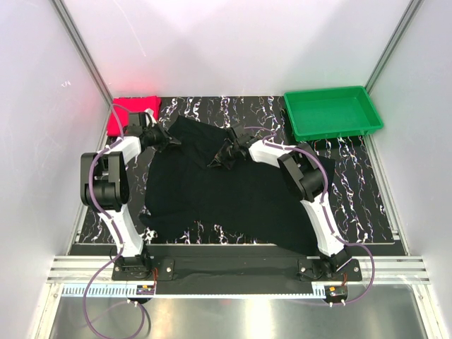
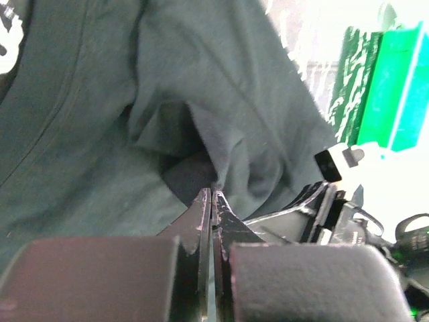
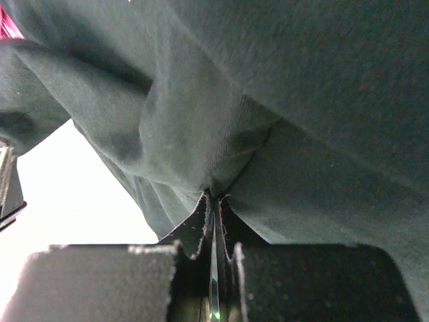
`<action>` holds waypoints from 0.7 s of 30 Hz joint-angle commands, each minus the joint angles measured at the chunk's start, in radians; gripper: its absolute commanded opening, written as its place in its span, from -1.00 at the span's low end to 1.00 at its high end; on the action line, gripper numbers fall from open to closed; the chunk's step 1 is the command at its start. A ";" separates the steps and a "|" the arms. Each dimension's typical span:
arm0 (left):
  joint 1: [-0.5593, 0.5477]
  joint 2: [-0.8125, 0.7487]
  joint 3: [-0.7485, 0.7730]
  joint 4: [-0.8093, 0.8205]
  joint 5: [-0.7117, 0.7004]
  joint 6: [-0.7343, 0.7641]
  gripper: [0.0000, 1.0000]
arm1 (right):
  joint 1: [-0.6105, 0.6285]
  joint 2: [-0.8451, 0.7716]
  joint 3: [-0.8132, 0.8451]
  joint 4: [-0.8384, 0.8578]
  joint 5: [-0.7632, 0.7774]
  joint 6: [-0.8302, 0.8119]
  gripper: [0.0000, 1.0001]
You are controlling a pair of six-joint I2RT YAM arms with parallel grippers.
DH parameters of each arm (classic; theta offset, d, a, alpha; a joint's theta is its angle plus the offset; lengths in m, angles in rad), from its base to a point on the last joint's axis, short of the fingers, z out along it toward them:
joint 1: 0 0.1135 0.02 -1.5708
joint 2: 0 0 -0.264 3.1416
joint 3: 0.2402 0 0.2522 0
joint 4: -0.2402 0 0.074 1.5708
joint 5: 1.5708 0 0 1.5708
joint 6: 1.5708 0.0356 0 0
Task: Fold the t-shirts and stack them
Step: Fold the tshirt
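Observation:
A black t-shirt lies spread over the middle of the marbled table, its far edge bunched up. My left gripper is at the shirt's far left corner and is shut on a fold of the black cloth. Over the far middle of the shirt, my right gripper is likewise shut, with a pinch of black fabric pulled into a peak at its tips. A pinkish-red t-shirt lies folded at the back left corner, behind the left arm.
A green plastic tray stands at the back right and shows in the left wrist view as a green tray. White walls close in the left, right and back sides. The arms' bases sit on a rail at the near edge.

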 commanded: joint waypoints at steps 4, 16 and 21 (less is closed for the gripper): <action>0.015 -0.078 -0.015 -0.078 0.002 0.081 -1.00 | -0.026 -0.072 0.012 -0.034 -0.130 -0.082 -1.00; 0.019 -0.110 -0.009 -0.168 -0.005 0.129 -1.00 | -0.063 -0.114 -0.021 -0.036 -0.222 -0.138 -1.00; 0.019 -0.136 -0.041 -0.197 -0.012 0.135 -1.00 | -0.076 -0.114 -0.032 -0.040 -0.271 -0.139 -1.00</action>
